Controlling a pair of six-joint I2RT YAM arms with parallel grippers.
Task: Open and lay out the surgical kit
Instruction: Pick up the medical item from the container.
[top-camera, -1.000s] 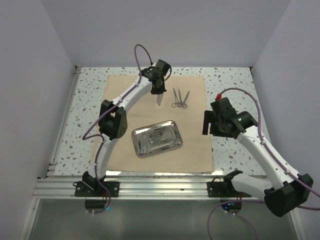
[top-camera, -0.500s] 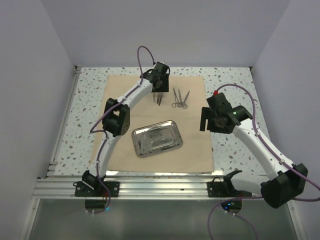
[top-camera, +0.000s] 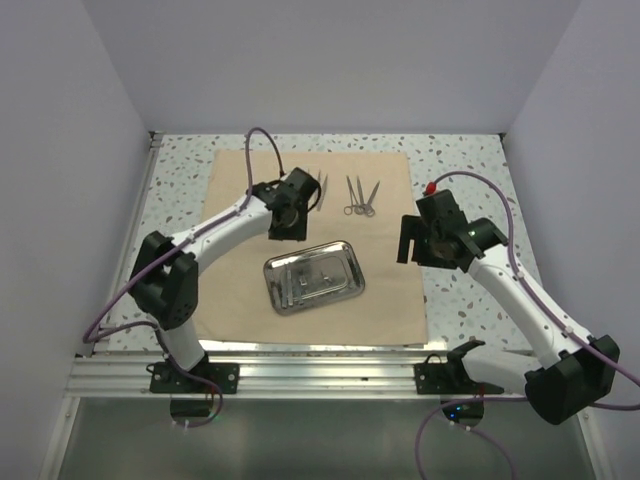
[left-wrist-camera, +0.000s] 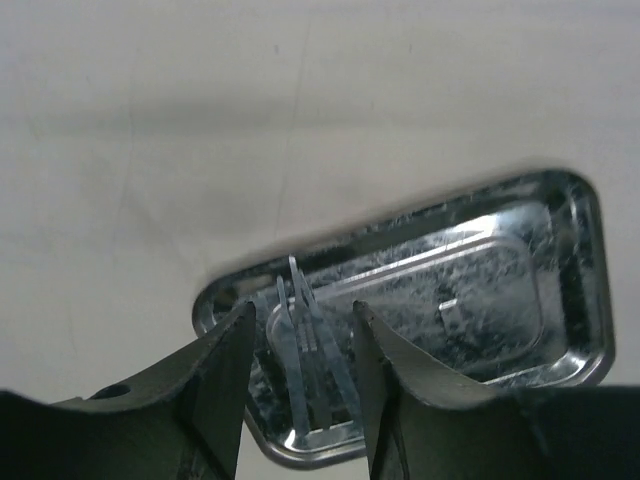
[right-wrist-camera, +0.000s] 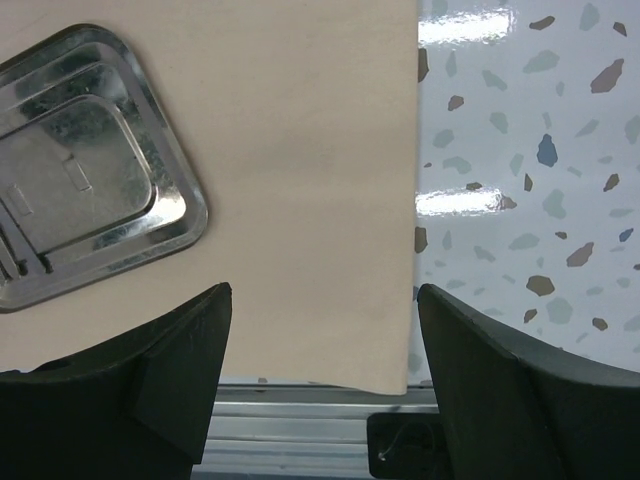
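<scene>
The tan cloth wrap (top-camera: 240, 290) lies spread flat as a large sheet. The shiny steel tray (top-camera: 340, 262) sits on its middle. Slim metal instruments (top-camera: 291, 286) lie in the tray's left end and also show in the left wrist view (left-wrist-camera: 305, 345). Three scissor-like tools and slim instruments (top-camera: 321, 190) lie on the cloth at the back. My left gripper (top-camera: 289, 228) hovers just behind the tray, open and empty (left-wrist-camera: 302, 310). My right gripper (top-camera: 412, 250) is open and empty (right-wrist-camera: 325, 290) over the cloth's right edge. The right wrist view also shows the tray (right-wrist-camera: 150, 225).
The terrazzo table (top-camera: 470, 170) surrounds the cloth. An aluminium rail (top-camera: 320, 372) runs along the near edge. White walls close in the left, back and right sides. The cloth's right edge (right-wrist-camera: 415, 200) borders bare table.
My left gripper has left a slim instrument on the cloth beside the scissor-like tools and drawn back toward the tray. The right arm has shifted only slightly.
</scene>
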